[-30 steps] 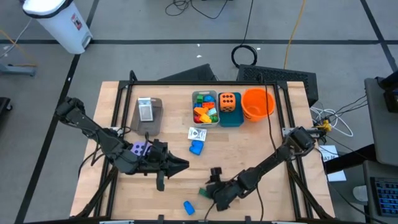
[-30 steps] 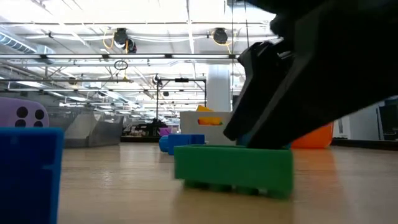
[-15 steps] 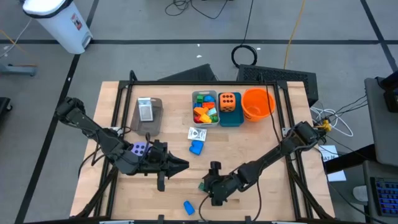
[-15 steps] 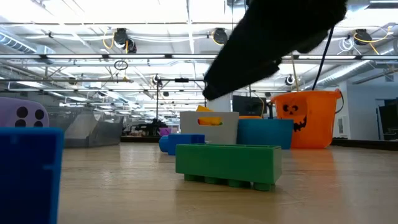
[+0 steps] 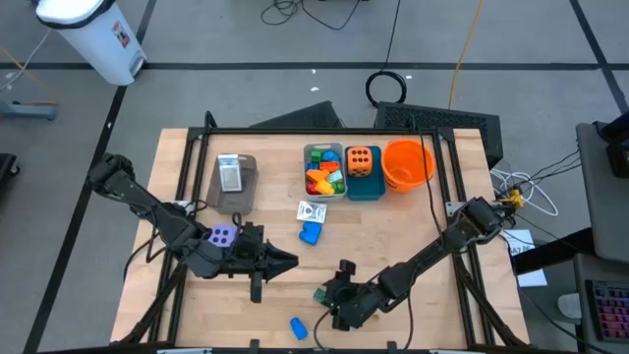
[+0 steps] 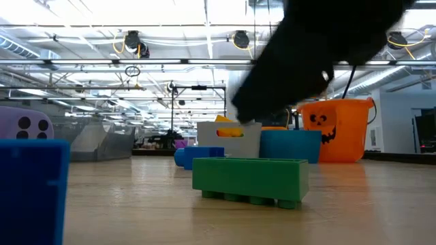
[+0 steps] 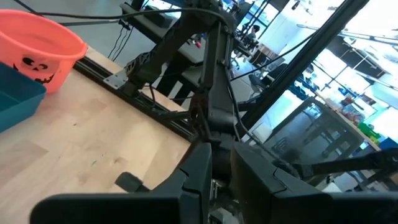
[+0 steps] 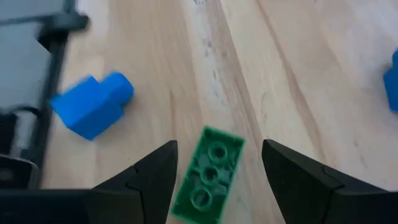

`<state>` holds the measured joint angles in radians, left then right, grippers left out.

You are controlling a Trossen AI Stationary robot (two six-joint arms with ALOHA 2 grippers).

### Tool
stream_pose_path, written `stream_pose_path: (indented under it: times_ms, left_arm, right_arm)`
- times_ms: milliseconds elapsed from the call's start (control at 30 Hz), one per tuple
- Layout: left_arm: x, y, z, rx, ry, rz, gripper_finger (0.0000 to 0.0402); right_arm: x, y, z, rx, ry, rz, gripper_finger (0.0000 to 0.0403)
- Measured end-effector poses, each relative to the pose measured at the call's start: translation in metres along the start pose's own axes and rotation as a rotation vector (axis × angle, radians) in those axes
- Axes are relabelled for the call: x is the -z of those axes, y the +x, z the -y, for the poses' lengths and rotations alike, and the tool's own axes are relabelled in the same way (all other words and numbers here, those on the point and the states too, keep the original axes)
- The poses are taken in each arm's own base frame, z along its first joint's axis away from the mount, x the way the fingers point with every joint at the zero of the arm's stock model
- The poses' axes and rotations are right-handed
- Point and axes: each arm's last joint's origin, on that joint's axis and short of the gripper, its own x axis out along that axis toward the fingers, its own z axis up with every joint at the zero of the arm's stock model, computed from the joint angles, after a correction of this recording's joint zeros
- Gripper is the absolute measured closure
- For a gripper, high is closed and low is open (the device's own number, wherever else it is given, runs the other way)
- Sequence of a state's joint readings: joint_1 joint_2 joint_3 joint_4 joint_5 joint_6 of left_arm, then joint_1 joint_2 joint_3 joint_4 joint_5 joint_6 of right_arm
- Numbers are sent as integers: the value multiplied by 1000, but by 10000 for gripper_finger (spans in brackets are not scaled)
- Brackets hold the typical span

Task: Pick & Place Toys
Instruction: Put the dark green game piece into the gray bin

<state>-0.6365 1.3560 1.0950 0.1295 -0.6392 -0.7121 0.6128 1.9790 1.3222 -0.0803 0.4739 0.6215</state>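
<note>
A green brick point(image 8: 208, 175) lies flat on the wooden table point(image 5: 413, 236), near its front edge. My right gripper point(image 8: 219, 148) hovers open just above the brick, a finger on either side, touching nothing; the low view shows it clear of the green brick point(image 6: 248, 180). My left gripper point(image 5: 285, 261) is shut and empty, held above the table's left half and pointing right. A purple die point(image 5: 223, 236) sits beside the left arm. Two blue bricks point(image 5: 298, 326) point(image 5: 311, 233) and a white packet point(image 5: 313, 211) lie loose on the table.
At the back stand a grey bin point(image 5: 324, 172) with several coloured bricks, a teal bin point(image 5: 366, 187) holding an orange die point(image 5: 361, 160), and an orange bucket point(image 5: 408, 162). Another grey bin point(image 5: 234, 182) with a packet is at the back left.
My right gripper has come up off the green brick and rolled about its wrist. The brick, which sat slightly tilted under the gripper, now rests flat on the table with nothing touching it. My left arm has kept still.
</note>
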Motion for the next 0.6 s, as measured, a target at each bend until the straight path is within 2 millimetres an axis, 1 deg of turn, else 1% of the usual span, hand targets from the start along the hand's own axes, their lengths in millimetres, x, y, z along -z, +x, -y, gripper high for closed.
stream_pose_path:
  times_ms: [133,333,600]
  left_arm:
    - [0,0,0,0,-7,0,337]
    - [0,0,0,0,-12,0,337]
    - [0,0,0,0,-30,0,337]
  right_arm:
    - [7,7,0,10,22,-19,177]
    - [11,10,-1,11,15,-25,177]
    - [21,17,-2,24,30,-53,177]
